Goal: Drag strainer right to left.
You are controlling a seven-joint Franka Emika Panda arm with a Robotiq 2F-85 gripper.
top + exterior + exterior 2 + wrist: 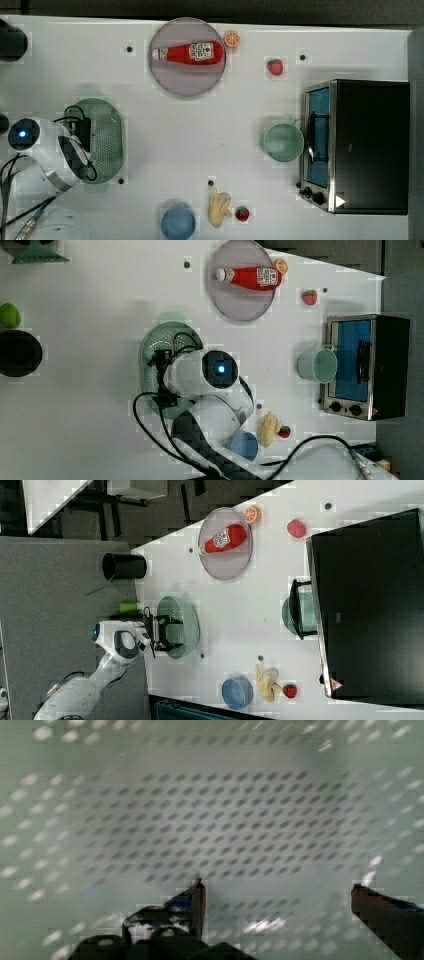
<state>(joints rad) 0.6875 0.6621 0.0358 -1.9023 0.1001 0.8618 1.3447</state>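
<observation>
Strainer [102, 140] sits at the left side of the top view, on the white counter [200, 130], long axis running up-down in the frame. The arm reaches in from the lower left and covers the strainer's left half. End effector [277, 895] is down inside the bowl, fingers spread wide with nothing between them: in the wrist view you see one dark finger [197, 905] and the other [385, 912] well apart, with just the perforated mint floor behind them.

Rest of the top view: ketchup bottle [189, 53] lying on a grey plate [187, 82] at upper middle, orange slice [231, 38] just beside the plate's rim, a strawberry [275, 66] further right. Toaster oven [357, 146] at the right edge with a green cup [283, 142] right against its front. Along the bottom: blue bowl [178, 223], banana [218, 207], second strawberry [242, 213].
</observation>
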